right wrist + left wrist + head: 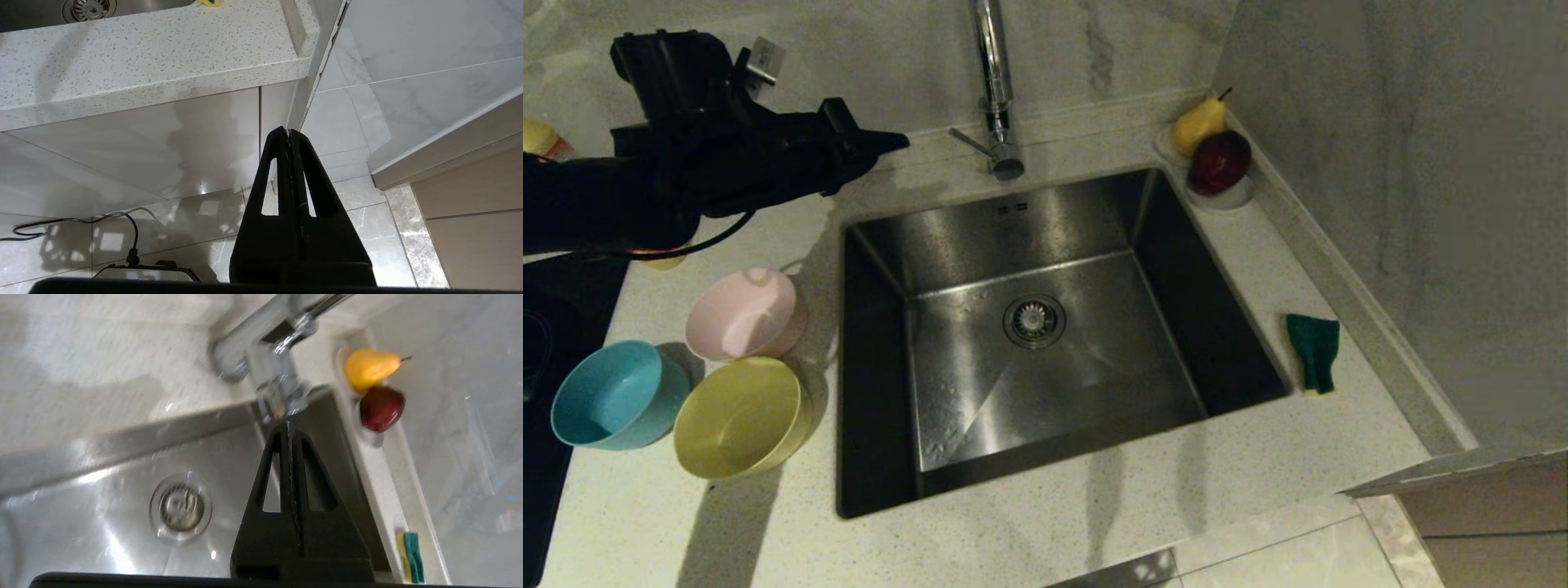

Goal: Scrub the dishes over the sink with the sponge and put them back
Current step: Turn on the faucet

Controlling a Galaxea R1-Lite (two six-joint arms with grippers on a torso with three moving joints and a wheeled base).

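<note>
A steel sink is sitting in a speckled desk. The pink bowl, blue bowl and yellow bowl are clustering to its left. The sponge is lying green face up to its right. The left gripper is hanging above the desk's back left, fingers pressed together, empty. The right gripper is hanging below the desk edge, fingers pressed together.

A pale speckled stone countertop is spreading out under soft overhead light, which is glinting off a grey-veined marble wall rising just to the countertop's right. A matching marble backsplash is standing behind the countertop. Below the countertop's front edge, glossy cabinet fronts are reflecting light, and polished marble floor tiles are lying beneath it, beside a beige wood panel.
</note>
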